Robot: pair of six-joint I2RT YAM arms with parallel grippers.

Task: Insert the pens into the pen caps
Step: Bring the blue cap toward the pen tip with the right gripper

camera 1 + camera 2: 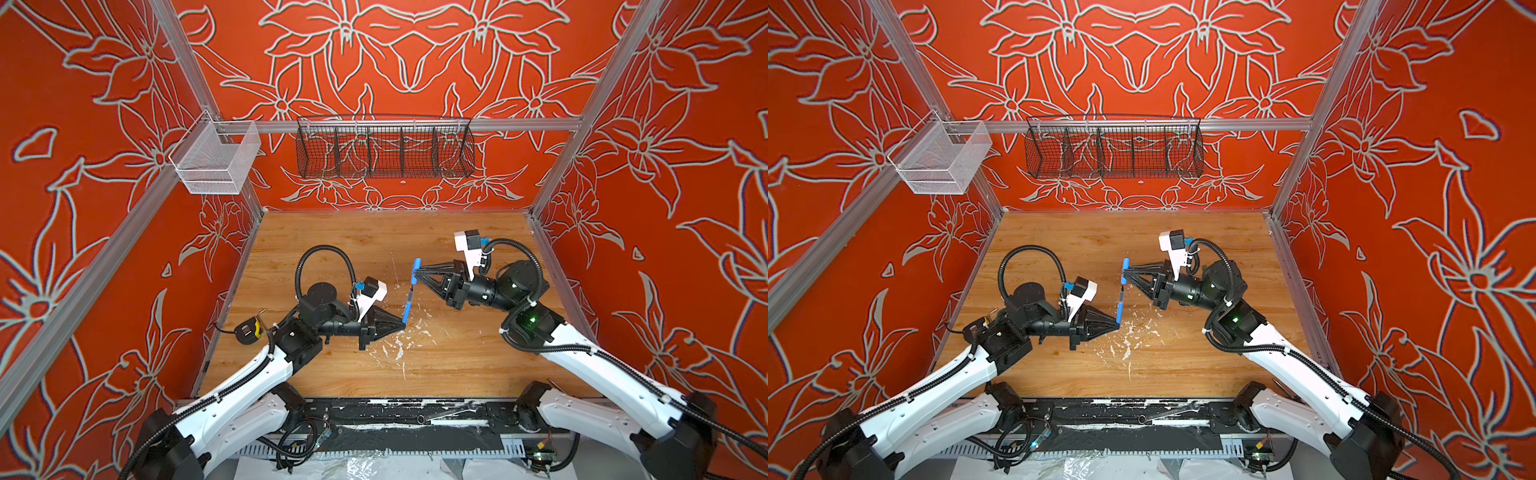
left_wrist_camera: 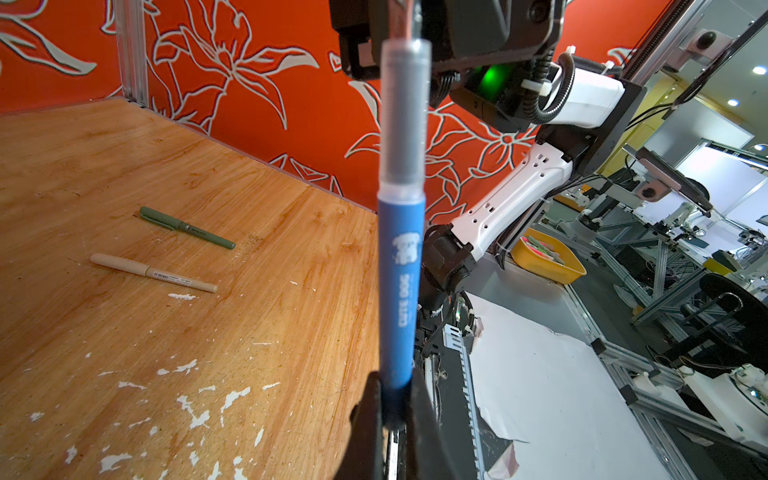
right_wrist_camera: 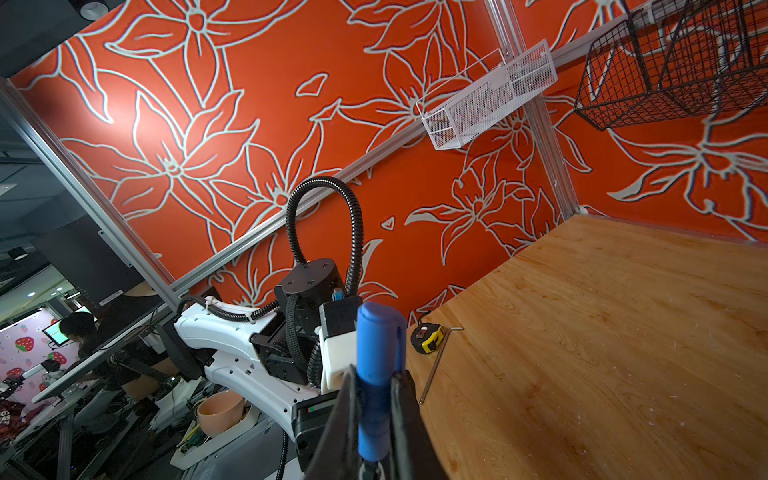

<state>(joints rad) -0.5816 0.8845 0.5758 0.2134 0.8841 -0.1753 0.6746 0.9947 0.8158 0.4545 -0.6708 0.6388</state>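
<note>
My left gripper [image 1: 402, 322] [image 1: 1116, 322] [image 2: 397, 403] is shut on the back end of the blue pen [image 1: 408, 305] [image 1: 1120, 305] [image 2: 401, 291]. The pen points away from it, toward the back wall. My right gripper [image 1: 417, 272] [image 1: 1125, 272] [image 3: 376, 399] is shut on the blue pen cap [image 1: 415, 266] [image 1: 1125, 265] [image 3: 380, 340]. The pen's tip sits right at the cap's open end, in line with it, above the table's middle. In the left wrist view an olive green pen [image 2: 187, 227] and a beige pen [image 2: 153, 273] lie side by side on the wood; each looks capped.
A yellow-and-black tape measure [image 1: 249, 330] [image 3: 426, 337] and a hex key [image 3: 436, 365] lie at the table's left edge. A black wire basket [image 1: 384, 149] and a white mesh basket [image 1: 216, 160] hang on the walls. White flecks [image 1: 399, 345] mark the wood.
</note>
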